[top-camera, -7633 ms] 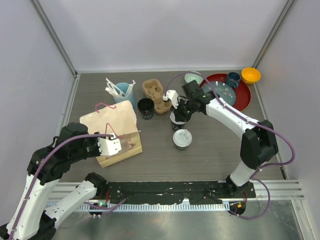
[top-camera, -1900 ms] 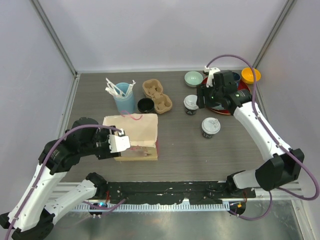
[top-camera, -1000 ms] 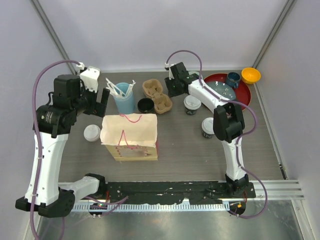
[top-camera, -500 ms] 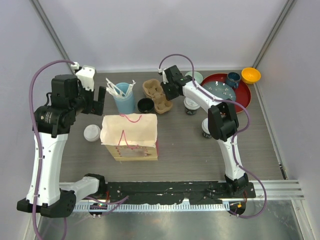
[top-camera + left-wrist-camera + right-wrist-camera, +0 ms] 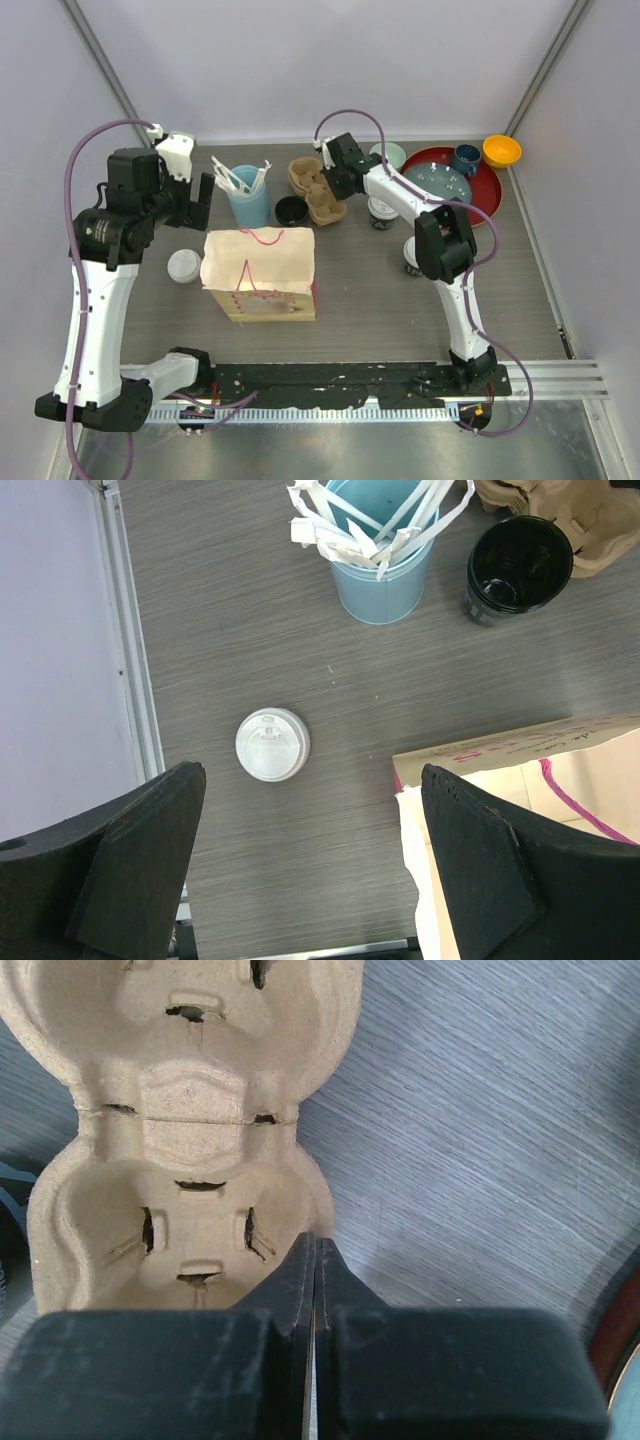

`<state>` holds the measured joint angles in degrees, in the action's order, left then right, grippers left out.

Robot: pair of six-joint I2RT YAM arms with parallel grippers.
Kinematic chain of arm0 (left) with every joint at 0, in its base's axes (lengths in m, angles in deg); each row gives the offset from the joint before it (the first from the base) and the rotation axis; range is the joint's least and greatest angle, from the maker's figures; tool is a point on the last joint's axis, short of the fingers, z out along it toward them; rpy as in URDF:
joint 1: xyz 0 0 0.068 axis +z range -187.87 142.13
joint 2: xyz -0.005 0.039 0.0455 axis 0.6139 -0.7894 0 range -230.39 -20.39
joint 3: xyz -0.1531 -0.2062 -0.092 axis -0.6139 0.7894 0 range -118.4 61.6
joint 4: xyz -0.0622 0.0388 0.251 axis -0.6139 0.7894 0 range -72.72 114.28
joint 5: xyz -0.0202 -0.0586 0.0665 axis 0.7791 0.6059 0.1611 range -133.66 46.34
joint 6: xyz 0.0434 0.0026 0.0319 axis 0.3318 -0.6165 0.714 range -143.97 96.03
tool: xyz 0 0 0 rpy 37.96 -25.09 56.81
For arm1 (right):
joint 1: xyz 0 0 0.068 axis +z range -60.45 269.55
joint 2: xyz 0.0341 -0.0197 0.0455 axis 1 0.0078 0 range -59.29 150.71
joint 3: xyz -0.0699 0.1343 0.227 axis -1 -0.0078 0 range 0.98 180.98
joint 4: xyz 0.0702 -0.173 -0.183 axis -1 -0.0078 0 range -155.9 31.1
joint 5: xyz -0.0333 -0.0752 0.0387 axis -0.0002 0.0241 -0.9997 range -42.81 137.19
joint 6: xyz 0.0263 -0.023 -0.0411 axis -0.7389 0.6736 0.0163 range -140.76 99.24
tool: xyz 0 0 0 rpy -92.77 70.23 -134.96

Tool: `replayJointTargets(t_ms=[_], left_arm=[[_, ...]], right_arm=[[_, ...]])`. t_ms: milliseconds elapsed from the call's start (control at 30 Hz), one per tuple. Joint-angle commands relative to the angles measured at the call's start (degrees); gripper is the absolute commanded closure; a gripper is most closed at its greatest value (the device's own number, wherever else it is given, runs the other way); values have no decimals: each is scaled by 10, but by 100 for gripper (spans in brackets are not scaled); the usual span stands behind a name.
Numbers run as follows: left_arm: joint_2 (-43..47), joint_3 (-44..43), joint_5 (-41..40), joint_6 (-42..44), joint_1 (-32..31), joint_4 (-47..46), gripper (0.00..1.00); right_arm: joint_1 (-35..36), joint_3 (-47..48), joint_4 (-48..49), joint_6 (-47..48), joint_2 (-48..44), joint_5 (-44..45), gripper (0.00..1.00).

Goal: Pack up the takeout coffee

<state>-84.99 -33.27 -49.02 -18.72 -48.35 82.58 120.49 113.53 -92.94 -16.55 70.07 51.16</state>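
Takeout coffee (image 5: 378, 213): how far along? (Base asking.)

Me: Barely begun, by my read. Neither cup is packed. One stands toward the far edge of the desk (image 5: 380, 310), between the cardboard carrier (image 5: 318, 188) and the red tray (image 5: 482, 205). The other cup (image 5: 409, 262) sits nearer the middle, mostly behind my right arm. Paper bag (image 5: 260, 265) is left of centre, apart from both. Left to do: cups into the carrier, I'd guess, then into the bag.

Base: Fingers?

Me: Right gripper (image 5: 315, 1245) pressed together, tips at the carrier's rim. Whether cardboard is caught between them, cannot tell. Left gripper (image 5: 312, 775) spread wide, holding nothing, up over the left side.

Base: What does each view add?

Me: Only the overhead shows the coffee. Right wrist alone shows that closed pinch; the carrier's empty wells show in the overhead too. Left wrist gives a white lid (image 5: 272, 745) near the left edge, the blue utensil cup (image 5: 385, 580) and an open black cup (image 5: 518, 570). Cup under that lid? Cannot tell.
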Motion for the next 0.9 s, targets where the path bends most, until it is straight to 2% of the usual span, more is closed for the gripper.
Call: replayJointTargets(t_ms=[0,33,67,167,333,433,500,867], left_arm=[[3,0,5,12,3,-26,8],[5,0,6,12,4,-25,7],[5,0,6,12,4,-25,8],[8,1,6,12,3,-25,8],[6,-1,9,13,3,-24,8],[4,-5,10,15,3,-24,8],[3,-6,10,17,3,-24,8],[0,-16,12,20,3,-21,8]], right_arm=[[5,-15,3,27,-49,-2,98],[5,-21,4,33,-56,-15,90],[7,-28,17,42,-67,-23,87],[16,-69,56,50,-110,-32,80],[40,-118,100,75,-157,-108,67],[60,-133,94,109,-156,-170,57],[64,-134,92,110,-148,-174,53],[69,-131,71,121,-101,-176,52]])
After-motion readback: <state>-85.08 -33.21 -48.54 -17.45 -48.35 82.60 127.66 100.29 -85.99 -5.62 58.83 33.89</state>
